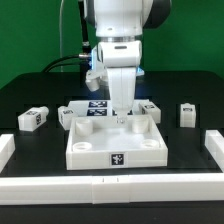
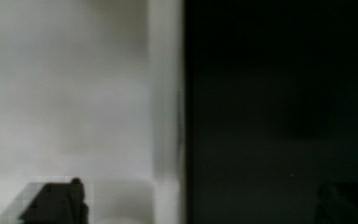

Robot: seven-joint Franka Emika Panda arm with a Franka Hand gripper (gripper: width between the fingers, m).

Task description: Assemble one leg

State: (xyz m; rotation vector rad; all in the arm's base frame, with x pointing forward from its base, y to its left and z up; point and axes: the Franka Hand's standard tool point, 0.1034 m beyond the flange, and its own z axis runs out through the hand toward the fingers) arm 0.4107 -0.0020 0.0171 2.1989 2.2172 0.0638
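The large white square panel [image 1: 115, 140] lies in the middle of the black table. Small white legs with square markers stand around it: one at the exterior view's left [image 1: 33, 118], one by the panel's far left corner [image 1: 68, 115], one at the right [image 1: 186, 113]. My gripper [image 1: 120, 110] hangs low over the panel's far edge. In the wrist view its dark fingertips [image 2: 55, 202] stand wide apart, so the gripper [image 2: 199, 205] is open and empty. Below it lie a white surface [image 2: 69, 100], probably the panel, and the black table, meeting at a straight edge.
Long white border bars lie along the front [image 1: 110, 187], the left [image 1: 6, 148] and the right [image 1: 214, 146]. The marker board [image 1: 98, 103] lies behind the panel, partly hidden by the arm. Another small white block [image 1: 151, 108] sits at the panel's far right corner.
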